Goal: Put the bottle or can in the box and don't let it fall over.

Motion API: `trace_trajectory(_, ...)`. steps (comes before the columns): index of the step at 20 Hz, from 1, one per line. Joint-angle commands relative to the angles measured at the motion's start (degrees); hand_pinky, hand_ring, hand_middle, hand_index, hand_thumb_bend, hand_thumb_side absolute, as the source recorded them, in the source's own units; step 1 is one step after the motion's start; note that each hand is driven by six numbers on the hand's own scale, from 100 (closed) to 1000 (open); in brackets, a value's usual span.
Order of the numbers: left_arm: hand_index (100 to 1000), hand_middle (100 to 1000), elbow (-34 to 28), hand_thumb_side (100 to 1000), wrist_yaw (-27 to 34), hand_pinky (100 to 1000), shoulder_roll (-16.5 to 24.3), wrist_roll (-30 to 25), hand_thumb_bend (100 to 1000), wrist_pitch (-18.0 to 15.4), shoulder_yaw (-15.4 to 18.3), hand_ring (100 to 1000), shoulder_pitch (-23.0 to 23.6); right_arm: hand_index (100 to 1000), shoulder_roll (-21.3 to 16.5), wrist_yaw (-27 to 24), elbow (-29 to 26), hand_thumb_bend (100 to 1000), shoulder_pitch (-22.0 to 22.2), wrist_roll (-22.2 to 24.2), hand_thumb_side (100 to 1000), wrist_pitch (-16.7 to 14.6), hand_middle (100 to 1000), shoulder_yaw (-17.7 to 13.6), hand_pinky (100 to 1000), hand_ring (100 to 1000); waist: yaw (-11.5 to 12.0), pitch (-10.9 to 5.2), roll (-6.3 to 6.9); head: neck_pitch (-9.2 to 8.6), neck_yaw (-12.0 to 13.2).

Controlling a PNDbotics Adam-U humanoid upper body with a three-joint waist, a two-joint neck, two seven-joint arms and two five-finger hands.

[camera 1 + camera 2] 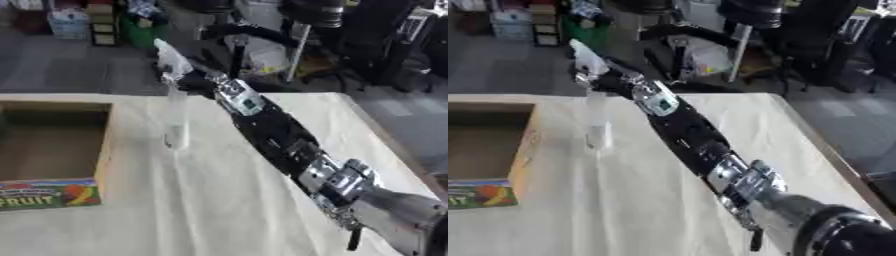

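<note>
Left eye view, and the right arm [280, 140] comes in long from the lower right corner, stretched across the pale tablecloth [219, 200] toward a clear bottle [176, 122]; the bottle stands upright on the cloth, a short way to the right of the cardboard box [103, 145], apart from it and not yet inside. The right hand [179, 70] sits up at the bottle's top end, and something whitish shows there, but it blurs into the clutter behind; whether the fingers are curled round the neck or just resting against it, I cannot tell. The left hand shows in neither view.

Now the bottle itself; tall, slim, see-through, and by the look of it plastic, with no liquid I can make out, so I would judge it light and easy to tip; a narrow base under a tall body is the worry here. The smooth wall may well be slippery, and thin plastic can give under a squeeze.

Taking hold up high, as seems to be the case, lets it hang straight and swing; a hold around the middle of the body would likely steady it better. The box is open on top, its floor bare and brown, a fruit print on its front wall; the bottle has to go over the right wall and come down flat on its base.
</note>
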Motion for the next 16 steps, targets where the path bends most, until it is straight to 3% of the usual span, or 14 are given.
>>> trace_trajectory(1, 793, 586, -0.98, 572, 0.22, 709, 0.42, -0.03, 530, 0.02, 0.14, 723, -0.85, 865, -1.68, -0.11, -1.04, 100, -0.55, -0.66, 446, 0.19, 928, -0.5, 868, 1000, -0.13, -0.54, 0.58, -0.7, -0.31)
trace_trajectory(16, 794, 586, -1.09, 573, 0.34, 708, 0.56, 0.13, 532, 0.09, 0.27, 724, -0.76, 662, -2.02, -0.71, -1.31, 100, -0.17, -4.13, 424, 1.9, 735, -0.81, 842, 1000, -0.42, -0.5, 0.58, -1.03, -0.28)
